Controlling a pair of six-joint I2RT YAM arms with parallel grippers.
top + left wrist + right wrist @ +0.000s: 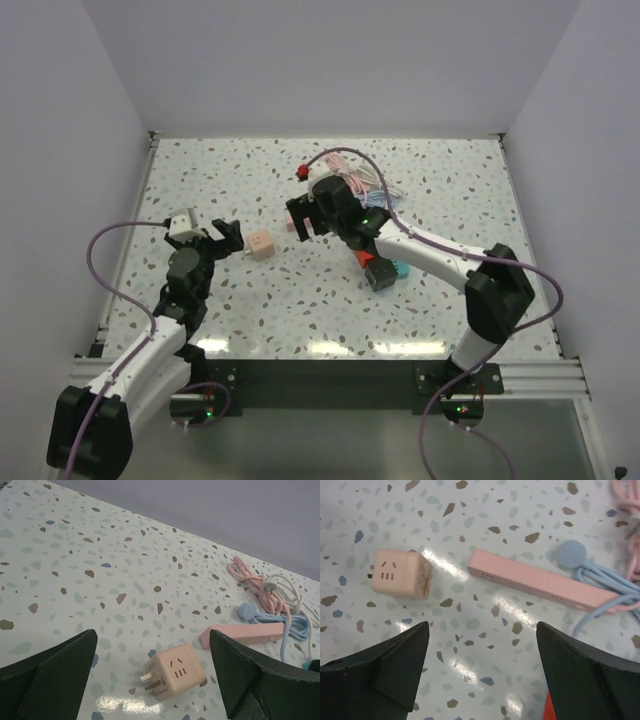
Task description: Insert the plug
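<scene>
The plug [172,672] is a pink cube adapter lying on its side on the speckled table, its metal prongs pointing left. It also shows as the plug [262,244] and the plug [400,573]. My left gripper [152,635] is open and hangs just short of the cube, which lies ahead between the fingers, untouched; from above the left gripper [228,238] sits just left of it. A long pink power strip [540,580] lies flat to the plug's right. My right gripper [482,625] is open and empty above bare table, near the strip.
Pink, white and blue cables [365,185] are bundled at the back right beside the power strip [245,634]. A small red part is mounted on the right gripper's wrist. A red and black block [380,272] and a teal piece [401,268] sit under the right arm.
</scene>
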